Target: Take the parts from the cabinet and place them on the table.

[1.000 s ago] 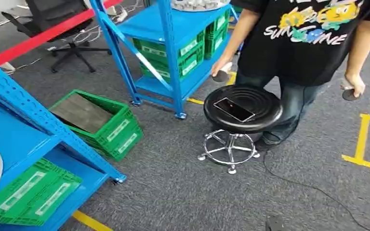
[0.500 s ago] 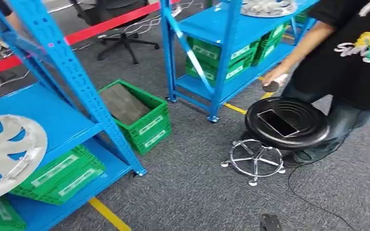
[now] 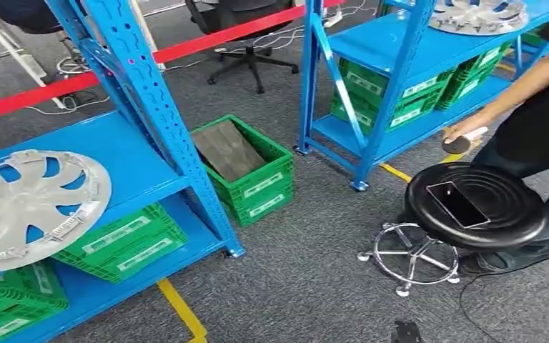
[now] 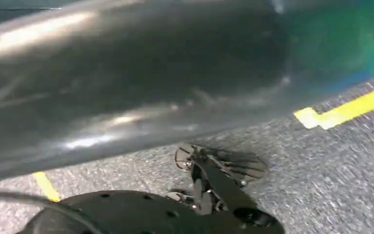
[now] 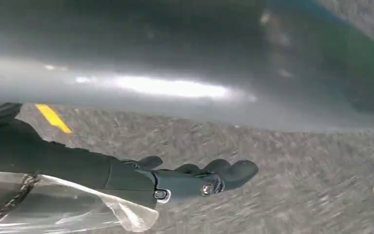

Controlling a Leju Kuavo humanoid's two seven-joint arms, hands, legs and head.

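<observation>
A silver wheel cover (image 3: 28,207) lay flat, face up, on the middle shelf of the near blue rack (image 3: 143,107). It was round, so it had no long axis, and its spokes fanned out from a hub. Its left edge was cut off by the picture border. Under it, on the bottom shelf, sat green crates (image 3: 118,243). A second wheel cover (image 3: 479,14) lay flat on the top shelf of the far blue rack (image 3: 407,50), with more green crates (image 3: 393,93) stacked below.

Between the two racks a green crate (image 3: 246,168) stood on the grey carpet with a dark slab (image 3: 226,148) leaning inside it. A black round stool (image 3: 475,207) with a chrome foot ring stood near the far rack, and a phone (image 3: 457,204) lay on its seat. A person in dark clothes stood just beside the stool, one hand (image 3: 461,132) holding a small controller. A yellow floor line (image 3: 182,311) ran from the near rack.

In the right wrist view the right hand (image 5: 195,178) hung over the carpet with dark fingers (image 5: 233,170) loosely extended and nothing in them. The left hand (image 4: 209,180) was open and empty over the carpet in the left wrist view.
</observation>
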